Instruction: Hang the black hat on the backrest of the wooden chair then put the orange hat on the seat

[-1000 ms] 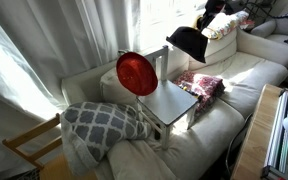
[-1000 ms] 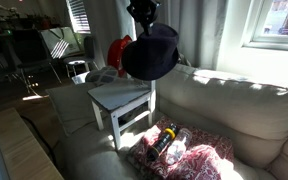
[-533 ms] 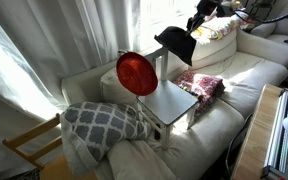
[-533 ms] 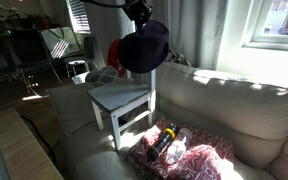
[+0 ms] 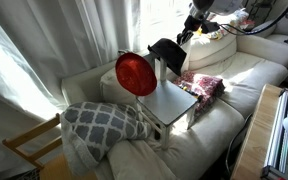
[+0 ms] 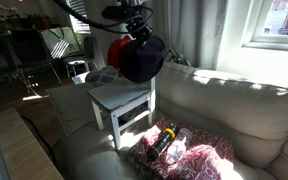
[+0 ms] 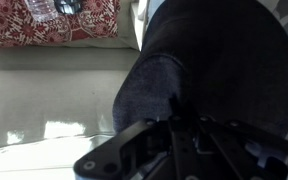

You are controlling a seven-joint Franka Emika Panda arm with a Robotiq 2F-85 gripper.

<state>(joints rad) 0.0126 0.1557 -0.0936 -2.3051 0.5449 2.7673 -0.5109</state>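
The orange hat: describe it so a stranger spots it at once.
On the pale sofa stands a small whitish chair. Upright beside its slatted backrest is the orange hat, a bright red-orange disc, unlike the black hat and the grey patterned cushion.

The seat (image 5: pixel 172 102) is bare and free from above, but the orange hat (image 5: pixel 136 74) and the black hat (image 5: pixel 167 53) block its rear side.

A pale sofa seat carries the wooden chair (image 5: pixel 171 102), which stands upright near its middle. A grey-and-white patterned cushion (image 5: pixel 104 122) lies just beside the chair on one side and a pink patterned cloth bundle (image 5: pixel 200 84) on the other.
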